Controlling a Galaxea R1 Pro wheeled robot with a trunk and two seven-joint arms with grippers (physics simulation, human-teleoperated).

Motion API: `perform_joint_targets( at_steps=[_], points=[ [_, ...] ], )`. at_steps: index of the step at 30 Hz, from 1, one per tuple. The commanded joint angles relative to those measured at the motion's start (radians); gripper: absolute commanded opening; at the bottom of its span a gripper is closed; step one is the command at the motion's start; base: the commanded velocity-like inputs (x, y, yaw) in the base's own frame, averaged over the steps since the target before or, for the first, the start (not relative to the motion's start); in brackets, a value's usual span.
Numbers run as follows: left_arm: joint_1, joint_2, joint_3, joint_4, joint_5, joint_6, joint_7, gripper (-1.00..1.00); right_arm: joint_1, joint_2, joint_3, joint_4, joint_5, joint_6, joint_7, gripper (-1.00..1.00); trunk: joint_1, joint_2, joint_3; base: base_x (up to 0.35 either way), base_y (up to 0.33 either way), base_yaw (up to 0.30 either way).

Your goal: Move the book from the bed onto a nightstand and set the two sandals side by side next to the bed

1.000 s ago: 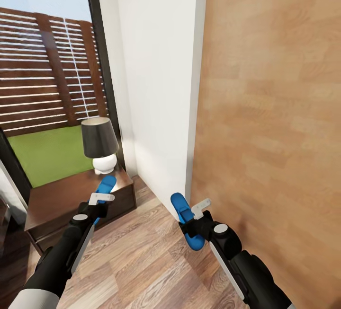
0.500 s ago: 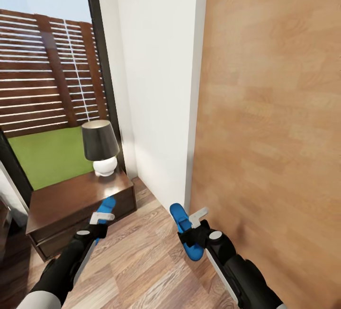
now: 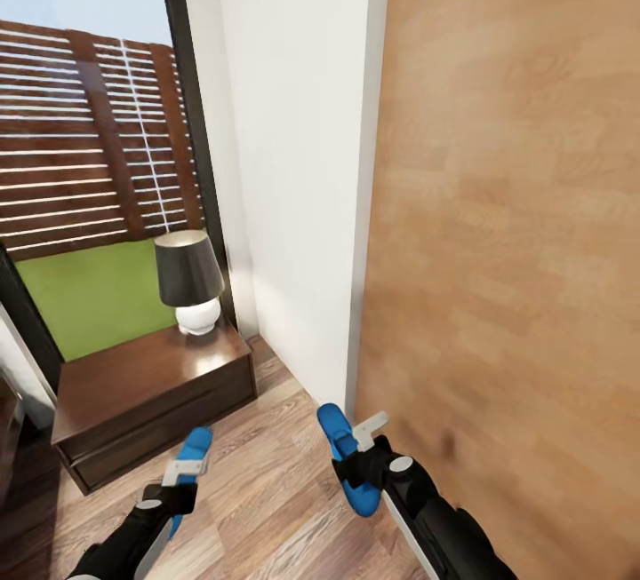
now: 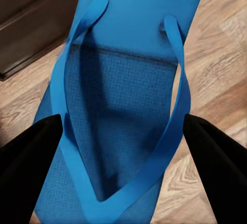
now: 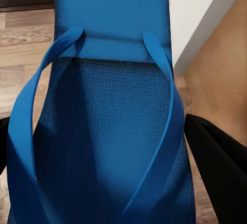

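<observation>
Blue sandals, two: left tool (image 3: 182, 473) grips one (image 3: 190, 454), right tool (image 3: 363, 454) the other (image 3: 345, 458).

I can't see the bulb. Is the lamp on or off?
Cannot tell: the lamp stands upright on the nightstand, its dark shade showing no glow in daylight.

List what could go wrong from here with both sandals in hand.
1. The right hand carries its sandal close to the wooden door and the white wall; a swing could knock it there.
2. The left hand holds its sandal near the nightstand, so it might clip the front edge.
3. Each hand seems to pinch a sandal by its sides, so either might slip.
</observation>
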Motion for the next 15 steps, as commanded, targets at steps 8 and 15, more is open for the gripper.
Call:
perform_joint_targets(
  at_steps=[8, 15],
  points=[
    [0.0, 0.001, -0.005, 0.219, 0.008, -0.179, 0.003, -1.0, 0.029, -0.001, -0.005, 0.179, 0.001, -0.146, 0.002, -1.0, -0.031, 0.056, 0.024, 0.0, 0.0, 0.0],
    [0.001, 0.002, -0.006, 0.294, 0.007, -0.222, 0.003, -1.0, 0.032, 0.001, -0.006, 0.329, 0.0, -0.249, 0.001, -1.0, -0.058, 0.105, 0.046, 0.0, 0.0, 0.0]
  ],
)
